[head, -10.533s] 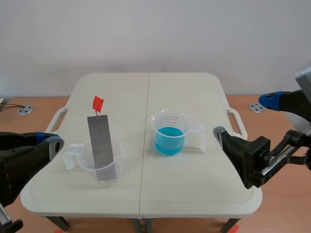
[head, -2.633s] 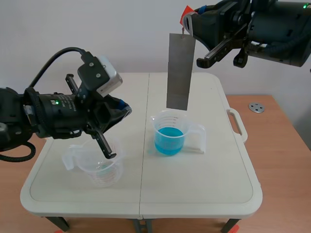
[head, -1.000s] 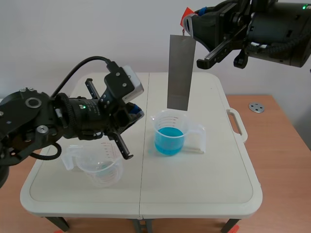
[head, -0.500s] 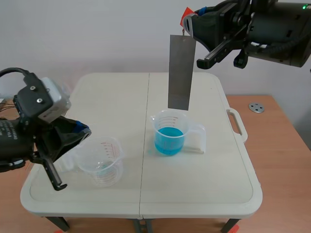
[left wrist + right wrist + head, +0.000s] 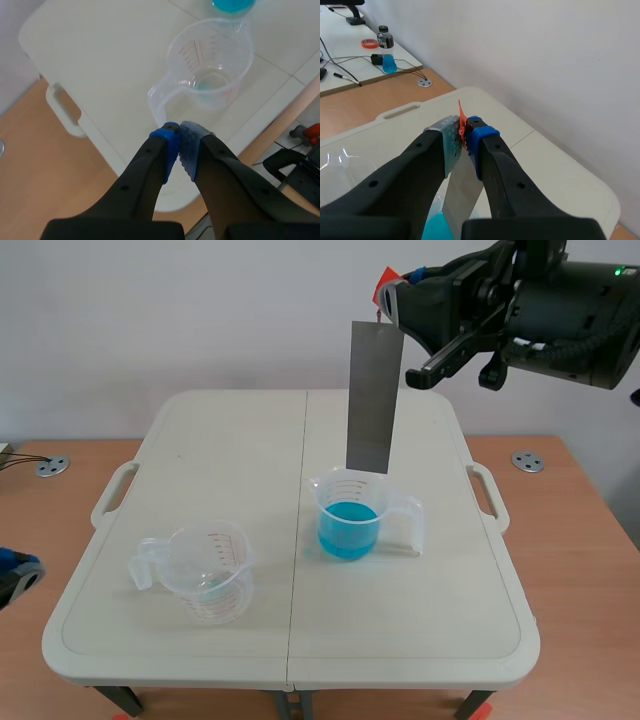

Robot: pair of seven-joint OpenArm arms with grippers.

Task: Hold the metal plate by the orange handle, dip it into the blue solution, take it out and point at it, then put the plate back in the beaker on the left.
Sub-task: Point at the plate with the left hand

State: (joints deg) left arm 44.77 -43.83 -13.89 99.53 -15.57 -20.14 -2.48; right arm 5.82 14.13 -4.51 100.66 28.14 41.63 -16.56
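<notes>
Locate the right gripper [image 5: 388,290] raised above the far half of the table [image 5: 420,640]. Its fingers are clamped on the orange handle [image 5: 461,122], which sits pinched between the two pads. The metal plate [image 5: 374,398] hangs upright from that handle. Its lower edge is just above the 12 o'clock side of the right beaker's rim and clear of the liquid.

The right beaker [image 5: 385,502] stands near the table centre. It holds the blue solution [image 5: 347,522], and its handle points to 3 o'clock.

You find the left beaker [image 5: 205,575] at 8 o'clock from the right beaker, well apart from it, with its handle toward 9 o'clock. A faint bluish trace shows at its bottom in the left wrist view.

The left gripper [image 5: 179,144] is closed on nothing, with its pads meeting. It sits low, off the table edge at 9 o'clock from the left beaker, which lies ahead of it.
</notes>
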